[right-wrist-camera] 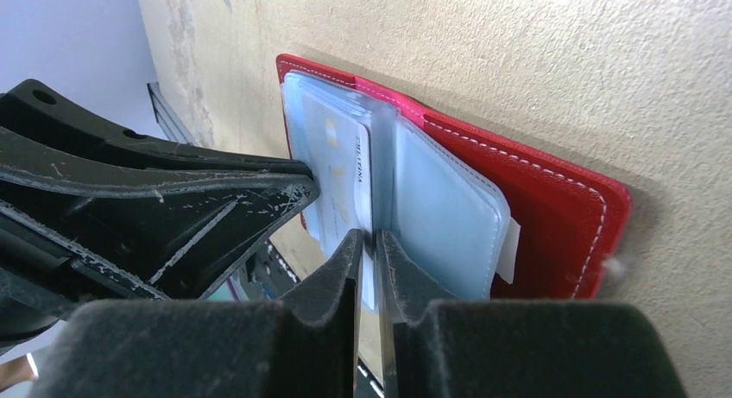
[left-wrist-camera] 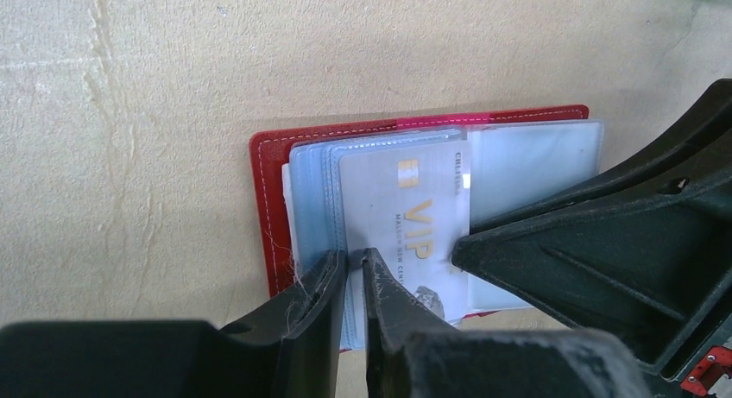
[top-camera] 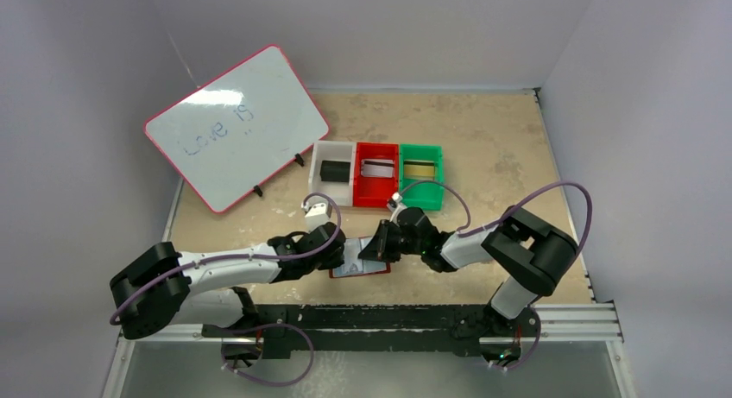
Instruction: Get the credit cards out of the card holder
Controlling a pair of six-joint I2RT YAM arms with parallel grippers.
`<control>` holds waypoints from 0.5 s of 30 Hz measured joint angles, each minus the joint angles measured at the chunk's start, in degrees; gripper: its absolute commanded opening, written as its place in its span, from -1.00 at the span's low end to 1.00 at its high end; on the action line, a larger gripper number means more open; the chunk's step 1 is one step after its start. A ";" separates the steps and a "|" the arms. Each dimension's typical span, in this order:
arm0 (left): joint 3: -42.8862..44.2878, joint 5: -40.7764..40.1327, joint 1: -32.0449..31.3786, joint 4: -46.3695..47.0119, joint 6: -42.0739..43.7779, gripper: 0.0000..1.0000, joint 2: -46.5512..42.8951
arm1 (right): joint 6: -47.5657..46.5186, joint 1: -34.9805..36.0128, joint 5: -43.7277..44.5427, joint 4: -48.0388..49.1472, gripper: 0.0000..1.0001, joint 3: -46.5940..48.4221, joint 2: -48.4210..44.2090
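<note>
Pale walls (top-camera: pixel 388 27) close in a beige tabletop (top-camera: pixel 501 139), with a whiteboard (top-camera: pixel 237 126) propped at the far left. The holder (left-wrist-camera: pixel 269 208) lies open at the near centre, under both grippers.

I see one pale VIP card (left-wrist-camera: pixel 406 208) on top of the left stack of sleeves (left-wrist-camera: pixel 535 156). The right gripper (right-wrist-camera: pixel 369 243) is clenched on that card's edge by the spine. The left gripper (left-wrist-camera: pixel 352 264) looks pinched on the left side of the sleeves, which I read as holding them down.

I judge the card light, stiff and slick, so a thin edge grip can slip; I'd hold it on the free edge, well onto the flat. The sleeves are soft and floppy and will drag along unless pinned. The holder is light too and may slide.

Count: one holder; one card in it that I can see, more hidden or not I cannot tell; three bins at the far centre, white (top-camera: pixel 332 148), red (top-camera: pixel 377 195) and green (top-camera: pixel 423 199), holding one black (top-camera: pixel 333 170), one silver (top-camera: pixel 378 167) and one gold card (top-camera: pixel 419 168).
</note>
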 measured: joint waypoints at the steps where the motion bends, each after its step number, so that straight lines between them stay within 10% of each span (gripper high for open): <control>1: 0.00 0.00 0.00 0.04 0.00 -0.73 0.02 | 0.04 0.00 -0.02 0.07 -0.73 0.00 0.00; 15: 0.04 -0.94 -0.04 -0.31 0.00 -0.87 0.20 | 0.70 -0.13 0.00 1.07 -1.00 -1.09 -0.37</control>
